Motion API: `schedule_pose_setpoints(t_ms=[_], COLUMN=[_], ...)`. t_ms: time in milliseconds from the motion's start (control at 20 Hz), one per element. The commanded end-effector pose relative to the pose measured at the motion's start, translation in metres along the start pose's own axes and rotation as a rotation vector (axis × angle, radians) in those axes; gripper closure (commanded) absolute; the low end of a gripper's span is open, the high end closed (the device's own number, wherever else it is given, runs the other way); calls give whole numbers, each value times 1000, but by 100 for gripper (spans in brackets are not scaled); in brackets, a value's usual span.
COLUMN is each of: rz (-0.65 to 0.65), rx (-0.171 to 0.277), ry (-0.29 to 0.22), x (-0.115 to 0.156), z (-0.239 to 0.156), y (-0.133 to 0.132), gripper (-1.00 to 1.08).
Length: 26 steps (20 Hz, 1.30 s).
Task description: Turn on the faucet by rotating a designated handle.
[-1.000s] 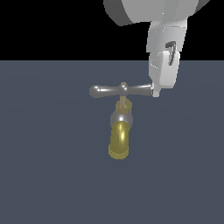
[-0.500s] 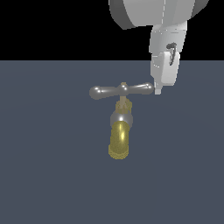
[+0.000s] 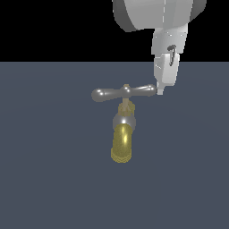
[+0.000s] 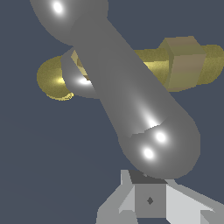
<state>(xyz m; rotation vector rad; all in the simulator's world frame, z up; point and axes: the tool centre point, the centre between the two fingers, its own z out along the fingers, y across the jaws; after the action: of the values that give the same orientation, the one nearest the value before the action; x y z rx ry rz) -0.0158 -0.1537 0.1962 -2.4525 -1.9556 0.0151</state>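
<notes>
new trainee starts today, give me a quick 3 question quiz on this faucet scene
1. True or false: the gripper is at the end of the handle on the exterior view's right.
2. What colour is the faucet spout: A) brass-yellow, B) red, C) black?
3. Fill in: the handle is a crossbar with two arms that end in rounded ____.

Key
1. True; the gripper's tip meets that bulb, though the views do not show whether it is open or shut.
2. A.
3. Bulbs.
</notes>
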Motion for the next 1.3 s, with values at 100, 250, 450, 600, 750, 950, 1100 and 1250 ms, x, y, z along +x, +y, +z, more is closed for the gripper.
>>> schedule_pose_setpoints(t_ms=[100, 250, 450, 600, 750, 950, 1100, 1250], rz=[-30, -32, -33, -34, -35, -1, -9, -17], rx=[-5, -6, -8, -8, -10, -4, -6, -7], ry=[5, 5, 5, 5, 4, -6, -3, -1], x=[28, 36, 45, 51, 58, 44, 69, 93], z=[-1, -1, -2, -2, -3, -1, -1, -2], y=[16, 25, 36, 45, 53, 51, 53, 56], gripper=[108, 108, 108, 108, 108, 108, 108, 108])
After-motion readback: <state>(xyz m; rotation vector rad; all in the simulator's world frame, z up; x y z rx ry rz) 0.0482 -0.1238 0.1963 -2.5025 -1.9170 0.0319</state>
